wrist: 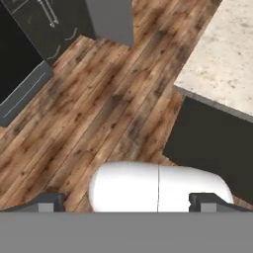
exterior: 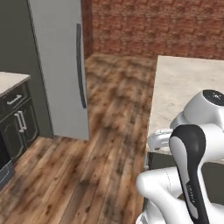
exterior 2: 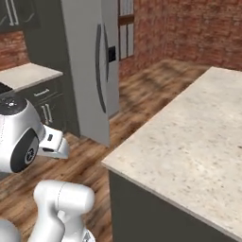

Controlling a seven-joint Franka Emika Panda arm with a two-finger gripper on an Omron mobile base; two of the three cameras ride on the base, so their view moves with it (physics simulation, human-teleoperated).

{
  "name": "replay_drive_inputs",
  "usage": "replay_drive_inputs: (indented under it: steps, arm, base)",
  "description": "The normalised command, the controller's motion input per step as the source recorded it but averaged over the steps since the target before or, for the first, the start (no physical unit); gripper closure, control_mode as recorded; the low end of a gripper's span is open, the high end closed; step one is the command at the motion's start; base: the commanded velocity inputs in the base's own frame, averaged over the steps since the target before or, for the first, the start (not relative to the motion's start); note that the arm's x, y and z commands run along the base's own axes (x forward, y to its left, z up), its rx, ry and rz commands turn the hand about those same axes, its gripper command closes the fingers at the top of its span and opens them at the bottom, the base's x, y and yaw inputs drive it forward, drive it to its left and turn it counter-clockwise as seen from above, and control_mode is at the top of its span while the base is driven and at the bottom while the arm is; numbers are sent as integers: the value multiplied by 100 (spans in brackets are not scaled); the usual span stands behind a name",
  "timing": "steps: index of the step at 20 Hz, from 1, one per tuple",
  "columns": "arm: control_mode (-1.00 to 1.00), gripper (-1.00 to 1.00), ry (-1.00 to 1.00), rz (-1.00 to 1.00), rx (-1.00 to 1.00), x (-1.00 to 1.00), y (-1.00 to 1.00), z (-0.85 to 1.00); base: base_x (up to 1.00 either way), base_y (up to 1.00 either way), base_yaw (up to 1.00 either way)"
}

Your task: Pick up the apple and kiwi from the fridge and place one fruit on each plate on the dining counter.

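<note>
Gripper [wrist: 126, 201] seen nearest, fingertips spread wide over wood floor [wrist: 99, 113], nothing held. Fridge [exterior: 61, 65] seen open, ahead left; apple and kiwi judged hidden inside. Dining counter [exterior 2: 198, 137] seen bare at right. Step judged: approach to fridge. Fruit inside to be reached next.

A beige speckled stone dining counter [exterior 2: 189, 142] on a dark base is seen right, on wooden plank floor [exterior: 105, 144].
</note>
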Motion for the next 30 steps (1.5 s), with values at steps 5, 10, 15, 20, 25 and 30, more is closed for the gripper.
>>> replay_drive_inputs:
  steps: [5, 10, 15, 20, 25, 30]
  arm:
    - [100, -100, 0, 0, 0, 0, 0, 0]
    - [100, -100, 0, 0, 0, 0, 0, 0]
    - [100, -100, 0, 0, 0, 0, 0, 0]
    - [100, -100, 0, 0, 0, 0, 0, 0]
    - [100, -100, 0, 0, 0, 0, 0, 0]
    - [100, -100, 0, 0, 0, 0, 0, 0]
  base:
    - [46, 93, -69]
    - [57, 92, -69]
    - [100, 99, -47]
    - [100, 31, -3]
    - [100, -1, 8]
    - [100, 0, 6]
